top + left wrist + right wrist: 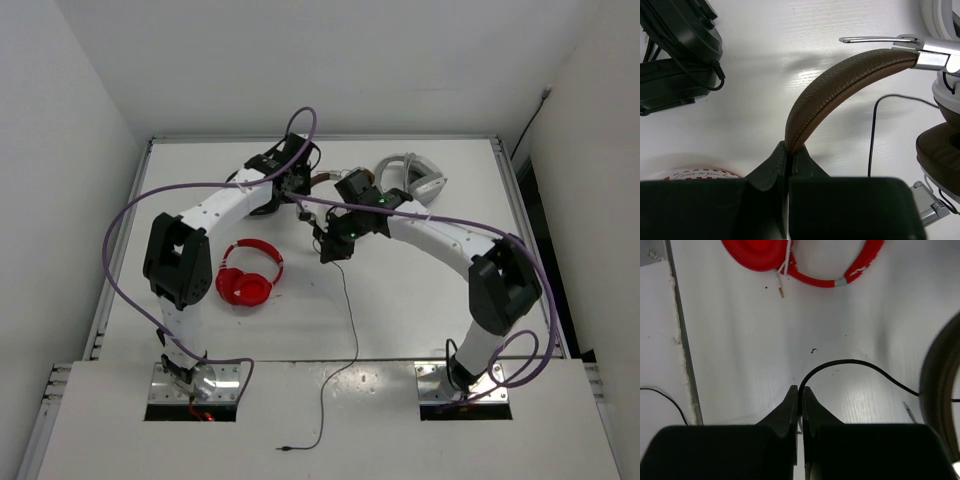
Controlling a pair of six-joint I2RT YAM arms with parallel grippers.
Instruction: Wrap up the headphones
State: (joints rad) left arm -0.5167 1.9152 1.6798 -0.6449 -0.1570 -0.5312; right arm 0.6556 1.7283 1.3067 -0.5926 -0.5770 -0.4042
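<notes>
The headphones' brown headband (840, 80) arches up from my left gripper (789, 148), which is shut on its middle. A brown ear pad (939, 150) with silver fittings shows at the right of the left wrist view. From above, the headphones (318, 181) are mostly hidden under both arms near the table's far middle. My right gripper (800, 391) is shut on the thin black cable (850, 361), which loops away to the right. From the right gripper (330, 255) the cable (352, 320) trails down to its plug (285, 448) at the front. My left gripper (298, 200) sits just behind it.
Red headphones (248, 275) lie left of centre, near the left arm. White-grey headphones (410, 178) lie at the back right, close to the brown pair. A metal rail (682, 340) runs along the table's edge. Purple hoses loop over both arms.
</notes>
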